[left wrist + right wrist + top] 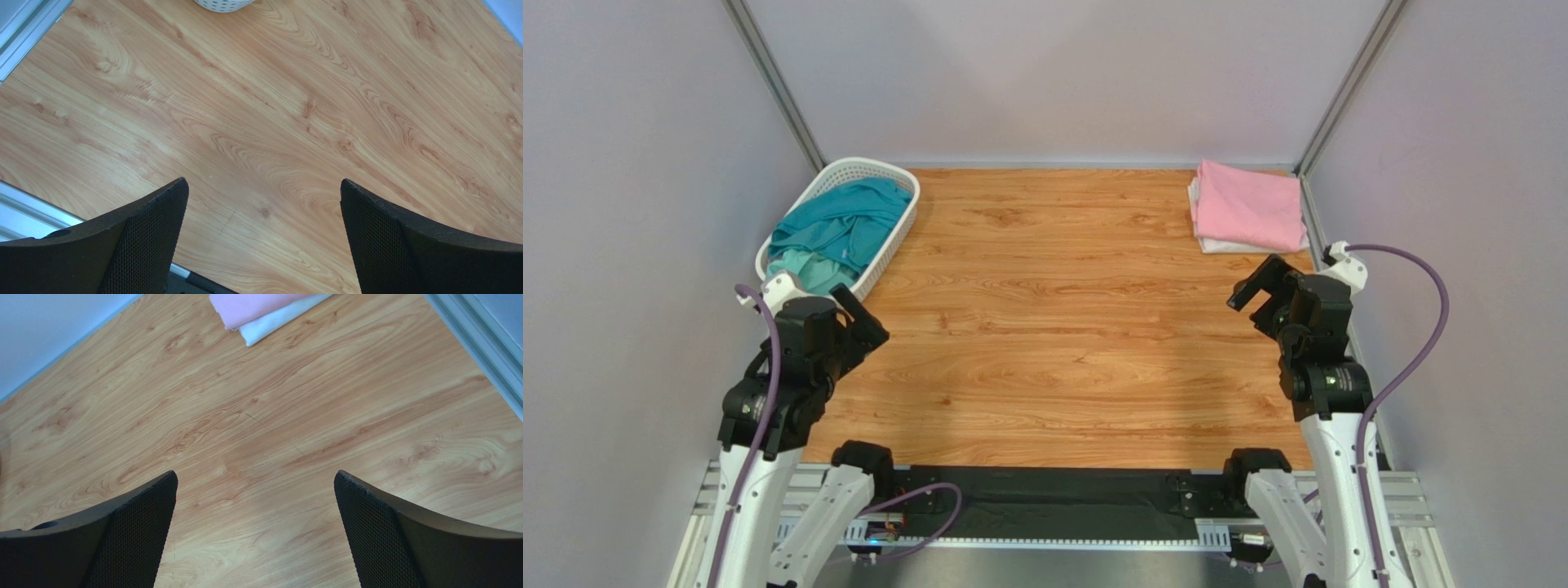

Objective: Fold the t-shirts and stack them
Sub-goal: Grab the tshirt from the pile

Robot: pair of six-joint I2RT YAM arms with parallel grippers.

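Two claws nearest, left gripper (857, 312) and right gripper (1259, 284): spread wide, gripping nothing, above smooth wood-grain table (1075, 319). Farther left, in lattice basket (897, 221): teal tee (844, 221) and mint tee (799, 263), soft crumpled heap, unfolded. Farthest right: pink tee (1249, 202) folded flat atop white tee (1216, 245); likely two done, two left.

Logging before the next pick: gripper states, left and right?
Left gripper: open, holding nothing.
Right gripper: open, holding nothing.
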